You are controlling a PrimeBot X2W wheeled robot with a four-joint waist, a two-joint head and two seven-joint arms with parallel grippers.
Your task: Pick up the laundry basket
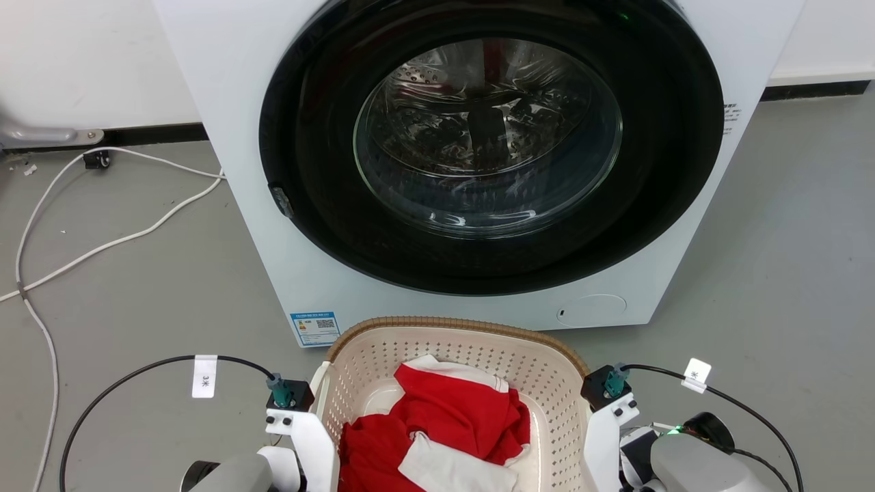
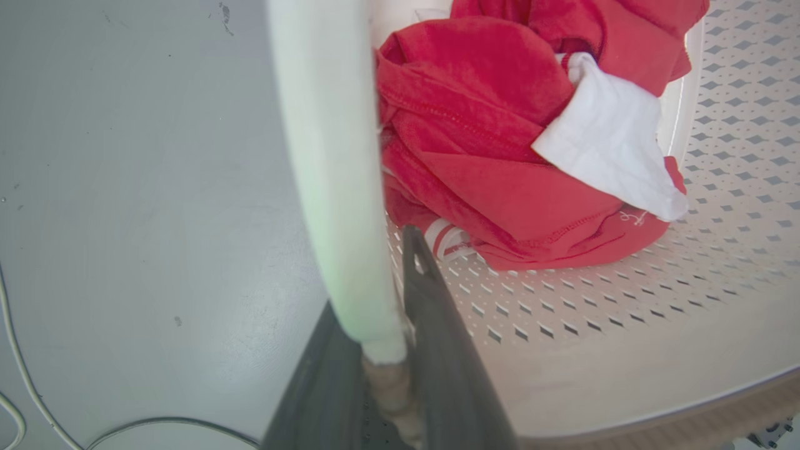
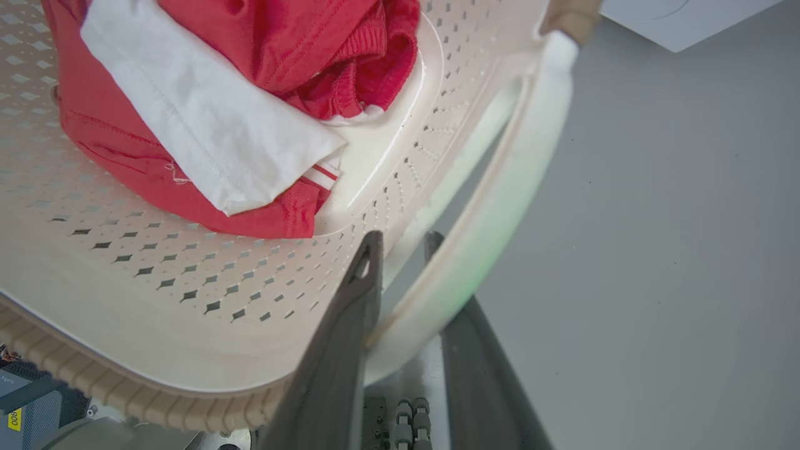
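The laundry basket point(image 1: 478, 352) is cream with perforated walls and a brown woven-look rim, and it sits low in the head view in front of the washer. A red and white garment point(image 1: 454, 410) lies inside it. In the left wrist view my left gripper point(image 2: 375, 312) is shut on the basket's white left handle point(image 2: 331, 156), one dark finger on each side. In the right wrist view my right gripper point(image 3: 403, 240) is likewise shut on the white right handle point(image 3: 500, 206). Both wrists flank the basket in the head view.
A white front-loading washer point(image 1: 232, 137) stands close behind the basket, its round dark door point(image 1: 485, 137) closed. A white cable point(image 1: 102, 239) trails over the grey floor at the left. Black labelled cables point(image 1: 137, 372) loop from both wrists.
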